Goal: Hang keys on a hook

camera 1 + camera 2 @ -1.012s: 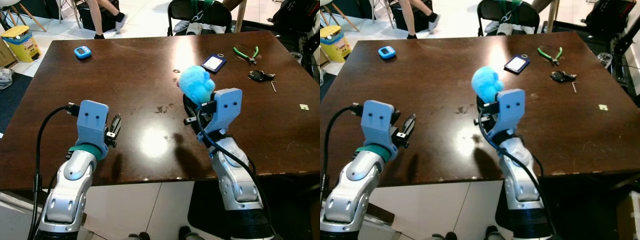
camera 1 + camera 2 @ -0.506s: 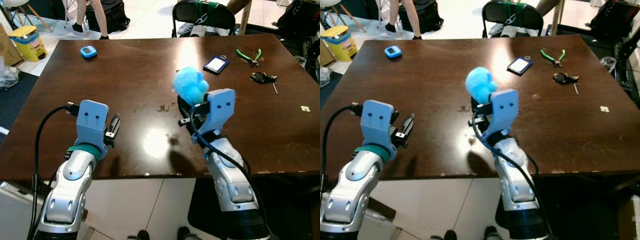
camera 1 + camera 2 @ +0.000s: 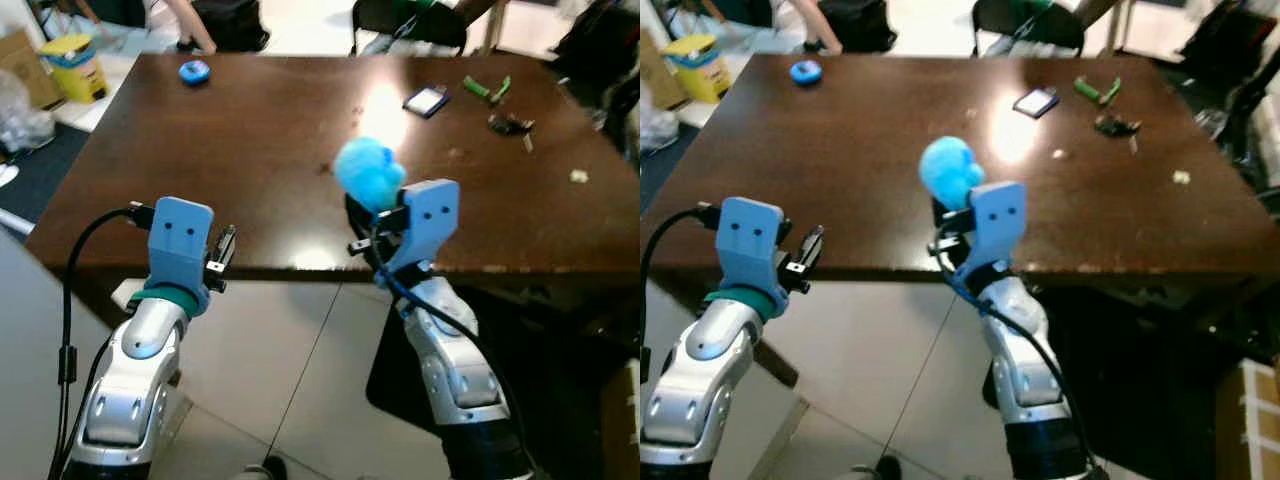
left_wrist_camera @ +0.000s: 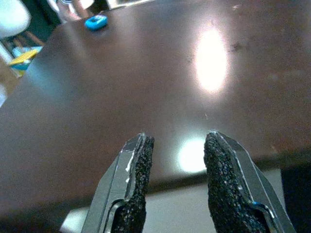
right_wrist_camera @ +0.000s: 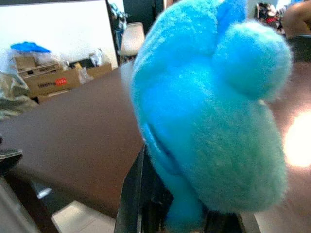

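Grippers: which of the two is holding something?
The right gripper, shut on the fluffy blue plush keychain. The left gripper is open, nothing between its fingers.

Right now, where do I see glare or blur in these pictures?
Left wrist view: two white glare patches on the brown table, far objects soft. Right wrist view: the blue plush is close and fuzzy, with glare at one edge. Both eye views: slight blur, one bright reflection behind the plush.

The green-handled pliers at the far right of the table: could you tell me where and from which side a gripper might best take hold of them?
Probably across the two green handles of the pliers, coming from above: they lie flat on the table with bare wood around them, the handles their longest part.
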`<state>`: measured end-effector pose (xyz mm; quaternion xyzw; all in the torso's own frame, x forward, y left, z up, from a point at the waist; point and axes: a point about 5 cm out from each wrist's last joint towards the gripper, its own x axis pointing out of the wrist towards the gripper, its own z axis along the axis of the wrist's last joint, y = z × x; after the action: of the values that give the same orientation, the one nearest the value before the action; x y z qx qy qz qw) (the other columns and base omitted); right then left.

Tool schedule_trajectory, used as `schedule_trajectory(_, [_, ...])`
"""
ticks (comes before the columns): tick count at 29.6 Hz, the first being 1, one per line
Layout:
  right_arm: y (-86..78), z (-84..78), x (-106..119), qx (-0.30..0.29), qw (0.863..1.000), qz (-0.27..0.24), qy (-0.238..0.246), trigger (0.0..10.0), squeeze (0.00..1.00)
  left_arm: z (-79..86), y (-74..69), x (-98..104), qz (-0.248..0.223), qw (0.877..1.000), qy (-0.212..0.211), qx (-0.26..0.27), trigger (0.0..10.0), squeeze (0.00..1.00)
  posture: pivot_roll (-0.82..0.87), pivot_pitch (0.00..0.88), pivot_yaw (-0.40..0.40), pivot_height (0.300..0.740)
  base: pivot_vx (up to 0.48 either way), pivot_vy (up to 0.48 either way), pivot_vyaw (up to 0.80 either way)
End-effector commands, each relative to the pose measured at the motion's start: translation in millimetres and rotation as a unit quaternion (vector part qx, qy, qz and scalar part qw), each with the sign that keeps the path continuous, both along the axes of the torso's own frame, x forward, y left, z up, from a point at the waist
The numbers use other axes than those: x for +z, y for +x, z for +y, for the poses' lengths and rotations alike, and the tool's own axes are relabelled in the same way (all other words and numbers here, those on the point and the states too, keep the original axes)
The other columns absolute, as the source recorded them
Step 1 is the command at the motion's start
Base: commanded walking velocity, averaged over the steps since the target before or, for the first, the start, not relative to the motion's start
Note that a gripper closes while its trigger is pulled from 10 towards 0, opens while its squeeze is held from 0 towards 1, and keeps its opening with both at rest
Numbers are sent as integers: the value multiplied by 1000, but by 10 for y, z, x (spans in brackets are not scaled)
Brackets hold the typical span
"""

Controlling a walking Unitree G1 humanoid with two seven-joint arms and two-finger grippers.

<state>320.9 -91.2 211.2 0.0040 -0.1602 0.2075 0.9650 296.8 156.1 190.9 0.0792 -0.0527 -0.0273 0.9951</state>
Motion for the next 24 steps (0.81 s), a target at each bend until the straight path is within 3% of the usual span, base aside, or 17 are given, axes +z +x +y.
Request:
schedule_trajectory(1, [-9, -14, -29, -2, 1000, 0, -11, 10000, 0, -11, -14, -34, 8, 1000, -2, -2, 10000, 0, -60, 82, 94, 740, -424, 0, 0])
schedule_trajectory(12, [-25, 15, -47, 9, 1000, 1, -22, 10000, 0, -15, -12, -36, 8, 1000, -2, -1, 10000, 0, -62, 82, 95, 740, -420, 0, 0])
schedule_trajectory(19, [-43, 38, -21, 20, 999, -6, -24, 10000, 0, -28, -7, -31, 10, 1000, -3, -2, 10000, 0, -62, 82, 95, 740, -170, 0, 676])
schedule_trajectory(24, [-45, 91, 189, 29, 999, -39, -13, 10000, 0, -148, -7, 53, 24, 999, -10, -25, 10000, 0, -61, 81, 96, 740, 0, 0, 789])
